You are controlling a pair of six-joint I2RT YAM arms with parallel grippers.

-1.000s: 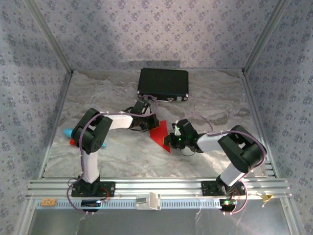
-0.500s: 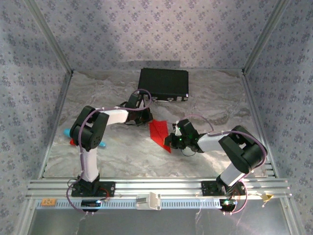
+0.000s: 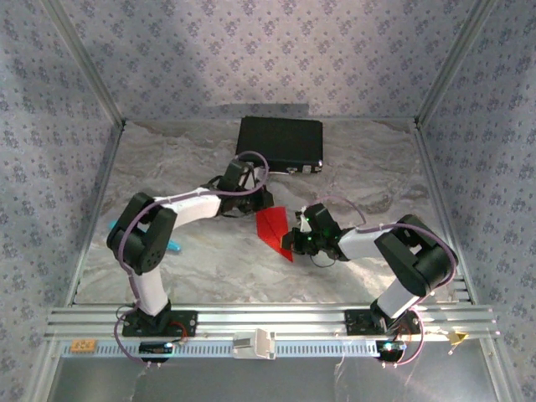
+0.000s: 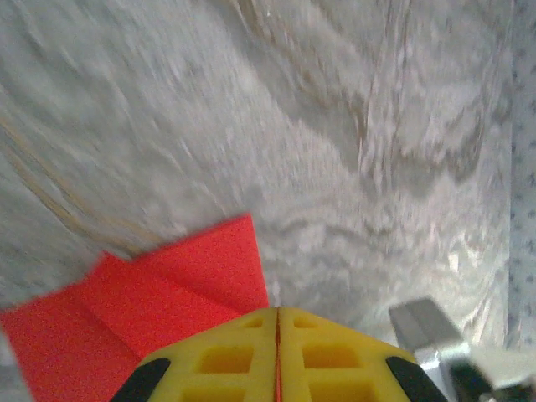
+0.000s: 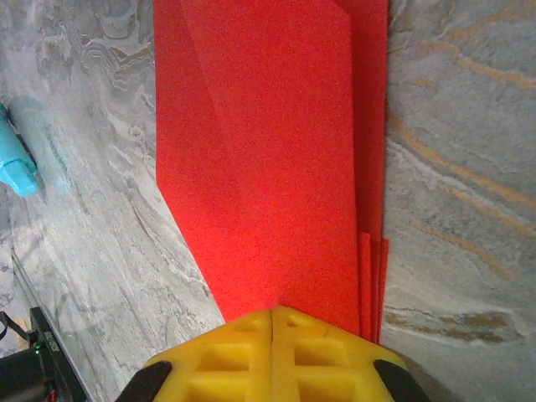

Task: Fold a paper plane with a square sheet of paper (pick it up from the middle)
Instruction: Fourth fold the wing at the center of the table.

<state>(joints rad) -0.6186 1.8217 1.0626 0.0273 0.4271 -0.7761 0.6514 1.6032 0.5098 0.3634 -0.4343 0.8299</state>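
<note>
**Desk:** Where's the paper?

**Me:** The paper (image 3: pixel 273 228) lies in the middle of the worktop (image 3: pixel 209 268), partly folded. I see stacked layers and a slanted flap, and a pointed tip. It is close to a plane, I'd say.

**Desk:** And your grippers?

**Me:** Both are pressed together. The right gripper (image 5: pixel 274 311) sits at the near end of the paper, and the layers run straight away from its tips. The left gripper (image 4: pixel 276 314) is at the far corner, with its tips over the edge of the flap. I can't tell whether the right one nips a layer or only bears down on it.

**Desk:** So what's the step?

**Me:** I judge it to be setting a crease, with one end pinned while the other gripper is raised above the paper. To do it well I'd hold the right end dead steady so the layers stay squared. Then I'd draw the left tips along the fold line with light, even pressure. Too much drag could skew or tear thin paper.

**Desk:** Anything in the way?

**Me:** The case (image 3: pixel 280 142) sits beyond the left gripper at the back. A turquoise thing (image 5: pixel 15 163) lies off to the left, apart from the paper.
</note>
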